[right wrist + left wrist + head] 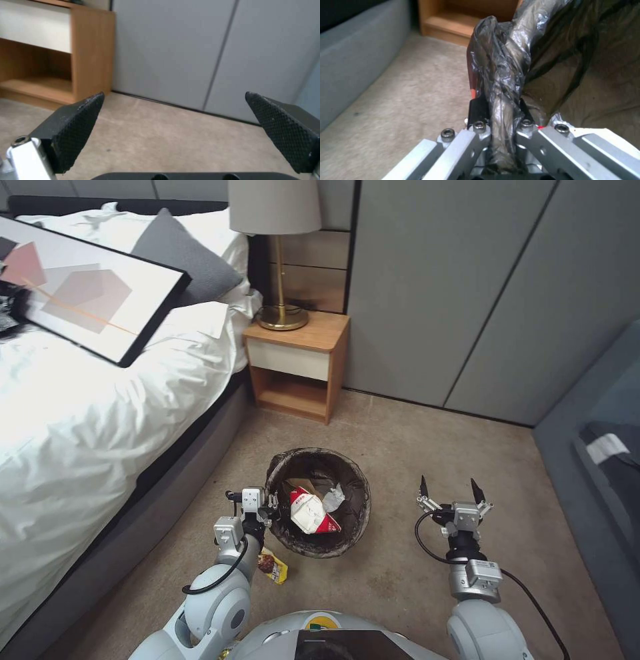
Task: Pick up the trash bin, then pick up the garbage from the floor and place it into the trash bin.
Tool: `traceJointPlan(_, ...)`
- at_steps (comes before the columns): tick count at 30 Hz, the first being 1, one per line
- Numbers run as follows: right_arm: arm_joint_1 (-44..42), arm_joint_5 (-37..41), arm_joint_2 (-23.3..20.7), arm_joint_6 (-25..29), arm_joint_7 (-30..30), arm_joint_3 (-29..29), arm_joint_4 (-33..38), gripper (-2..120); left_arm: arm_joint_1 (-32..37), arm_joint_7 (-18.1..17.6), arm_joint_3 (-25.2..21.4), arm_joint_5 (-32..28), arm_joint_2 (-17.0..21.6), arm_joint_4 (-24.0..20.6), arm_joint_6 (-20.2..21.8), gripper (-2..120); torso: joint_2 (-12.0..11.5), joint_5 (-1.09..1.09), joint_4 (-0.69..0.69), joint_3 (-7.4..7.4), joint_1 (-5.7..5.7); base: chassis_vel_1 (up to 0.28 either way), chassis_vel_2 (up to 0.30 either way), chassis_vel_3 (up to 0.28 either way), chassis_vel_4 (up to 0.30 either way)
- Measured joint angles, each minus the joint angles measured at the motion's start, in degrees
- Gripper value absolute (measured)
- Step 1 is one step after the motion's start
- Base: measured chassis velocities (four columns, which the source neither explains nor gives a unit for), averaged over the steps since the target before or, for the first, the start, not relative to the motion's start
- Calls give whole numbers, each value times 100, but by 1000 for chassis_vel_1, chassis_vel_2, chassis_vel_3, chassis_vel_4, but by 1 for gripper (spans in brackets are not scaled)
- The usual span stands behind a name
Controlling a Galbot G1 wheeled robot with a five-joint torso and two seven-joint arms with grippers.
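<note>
The trash bin, round with a dark bag liner over its rim, is held up off the carpet in the head view. Inside it lie a crushed red-and-white paper cup, a crumpled white tissue and tan paper. My left gripper is shut on the bin's left rim; in the left wrist view its fingers pinch the bunched liner. A yellow-gold snack wrapper lies on the floor beside my left forearm. My right gripper hovers open to the right of the bin, its pads wide apart over bare carpet.
A bed with white bedding and a framed picture runs along the left. A wooden nightstand with a brass lamp stands behind the bin. Grey wardrobe doors close the back. A grey furniture edge is at right.
</note>
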Motion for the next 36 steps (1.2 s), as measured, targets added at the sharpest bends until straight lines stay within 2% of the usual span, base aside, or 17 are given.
traceJointPlan(36,117,15,-3,-56,92,-47,-46,100,34,-9,-37,26,-16,-53,-28,2,0,0,0,0,0,119,118,118,117)
